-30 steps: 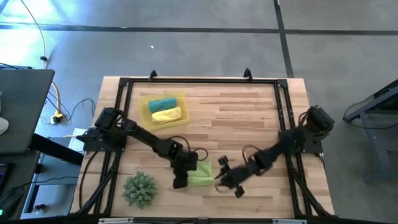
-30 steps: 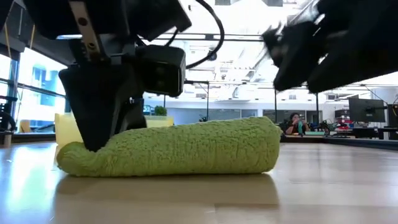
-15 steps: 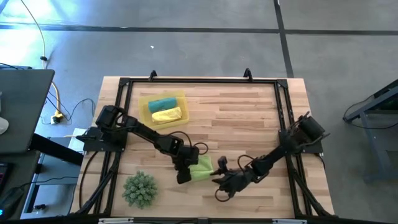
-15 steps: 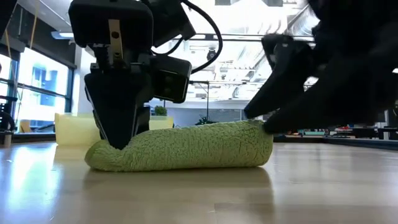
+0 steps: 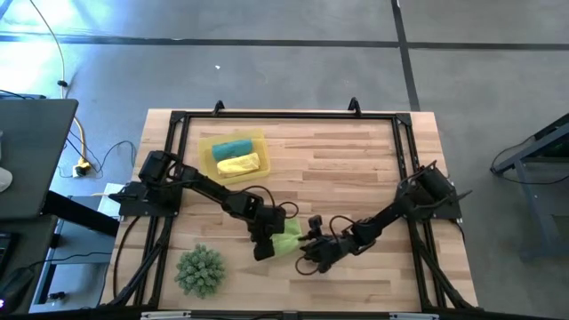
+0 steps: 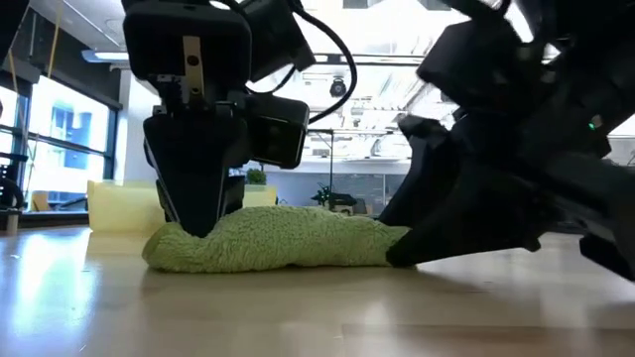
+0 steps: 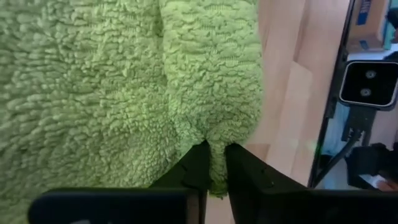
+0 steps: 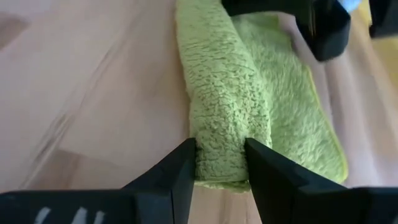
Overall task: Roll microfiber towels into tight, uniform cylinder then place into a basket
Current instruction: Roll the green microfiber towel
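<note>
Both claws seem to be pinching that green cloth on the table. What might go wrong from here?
1. The left gripper pinches only a thin fold of the lime green towel, so that end might slip free.
2. The right gripper straddles the rolled end while part of the cloth lies flat beside it; the roll may loosen or turn out uneven.
3. The basket already holds a teal roll and a yellow roll, so room looks tight.
</note>
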